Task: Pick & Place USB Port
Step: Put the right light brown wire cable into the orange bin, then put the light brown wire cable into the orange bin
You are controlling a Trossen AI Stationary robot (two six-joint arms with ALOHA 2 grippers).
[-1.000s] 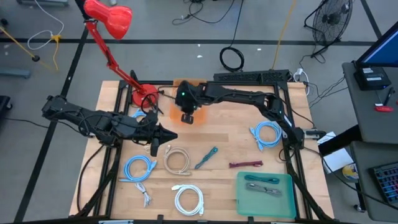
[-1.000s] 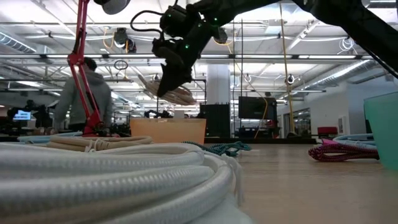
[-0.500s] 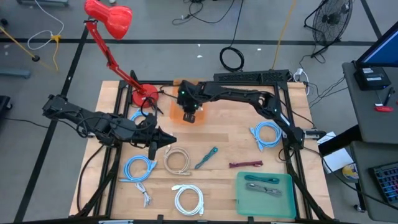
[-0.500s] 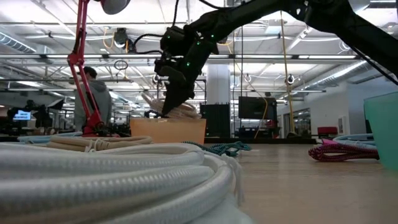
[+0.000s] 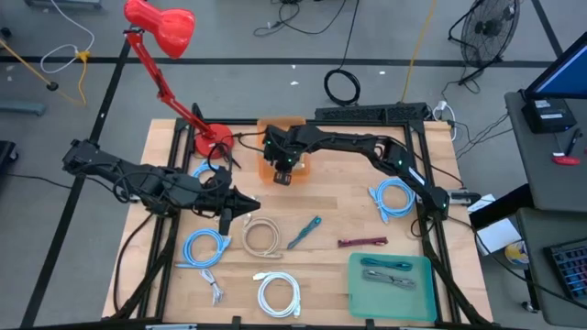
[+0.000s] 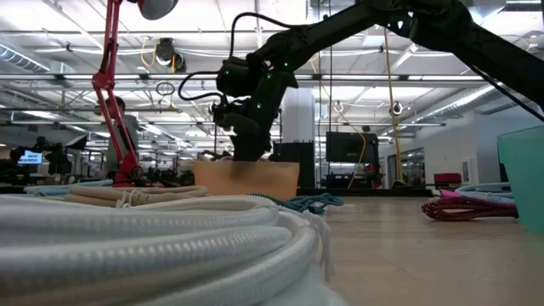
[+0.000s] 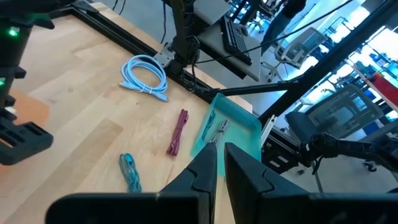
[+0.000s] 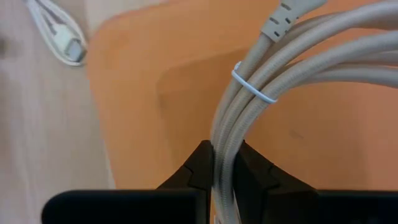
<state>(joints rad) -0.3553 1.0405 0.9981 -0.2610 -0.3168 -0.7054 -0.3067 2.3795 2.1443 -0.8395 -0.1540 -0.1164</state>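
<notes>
Right tool (image 8: 222, 163) pinches a beige cable (image 8: 273, 74) over the orange bin (image 5: 278, 165), strands running toward 1 o'clock. Left tool (image 7: 220, 167), nearly closed and empty, waits mid-bench (image 5: 339, 206).

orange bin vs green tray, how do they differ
The orange bin sits at the table's far side, beside the red lamp's base; the green tray sits at the near right corner. The right gripper lowers a beige cable into the bin; the tray holds a grey cable, unattended. Both are shallow containers.
</notes>
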